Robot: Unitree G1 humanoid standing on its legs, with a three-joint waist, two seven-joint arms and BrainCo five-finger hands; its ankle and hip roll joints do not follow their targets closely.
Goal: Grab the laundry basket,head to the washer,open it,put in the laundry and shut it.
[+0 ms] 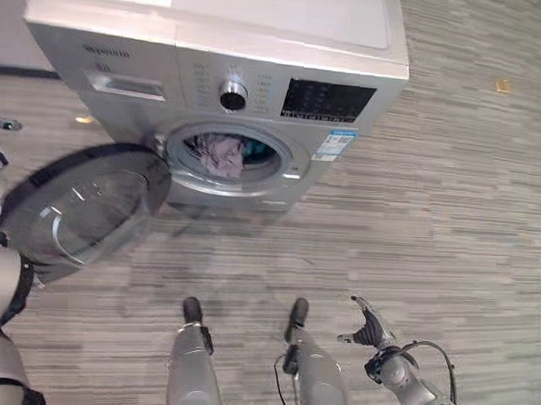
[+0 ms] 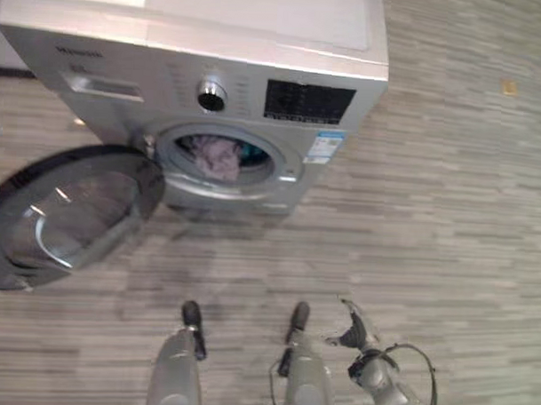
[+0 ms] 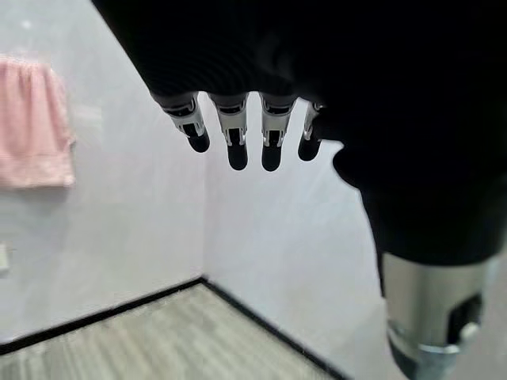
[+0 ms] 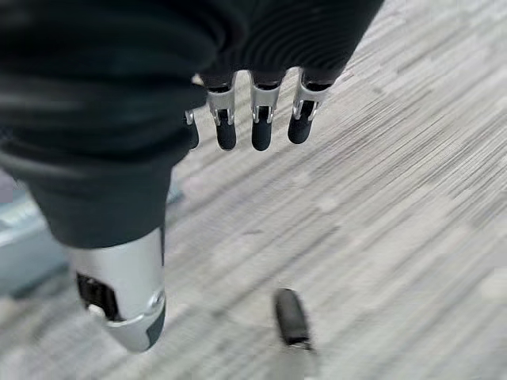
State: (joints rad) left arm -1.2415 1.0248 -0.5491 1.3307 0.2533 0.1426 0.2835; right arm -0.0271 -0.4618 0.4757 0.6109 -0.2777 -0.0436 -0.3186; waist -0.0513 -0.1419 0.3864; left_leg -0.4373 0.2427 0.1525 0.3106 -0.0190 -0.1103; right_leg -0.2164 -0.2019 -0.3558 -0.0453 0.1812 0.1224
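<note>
- Nearest to us, the right hand (image 1: pixel 371 330) hangs low at the robot's right side over the grey plank floor (image 1: pixel 465 218), fingers (image 4: pixel 258 119) relaxed and hanging loose, nothing in them.
- The right wrist view backs that up: the thumb (image 4: pixel 127 293) stands apart from the fingers, with bare floor past them.
- The left hand (image 3: pixel 317 95) shows in its own wrist view, fingers (image 3: pixel 234 134) straight and released, thumb (image 3: pixel 432 317) apart, holding nothing; past them, a white wall corner with a dark skirting strip (image 3: pixel 103 317).
- A pink towel (image 3: pixel 32 123) hangs on that wall, off to one side.
- Moving out across the floor: the washer door (image 1: pixel 84 209), round with a dark rim and a glass bowl, stands swung wide open on the washer's left side.
- Just behind it, the silver washer (image 1: pixel 284 70) itself, its drum opening (image 1: pixel 228 157) uncovered.
- There is the laundry (image 1: pixel 221 154): pinkish cloth with a bit of teal beside it, lying inside the drum, bunched right at the mouth.
- Above the opening, a round control dial (image 1: pixel 233 95) sits next to a dark display panel (image 1: pixel 327 100); a detergent drawer (image 1: pixel 128 86) is set further left on the front.
- Farthest off, a small yellowish speck (image 1: pixel 502 84) lies on the floor, well apart to the washer's right.
</note>
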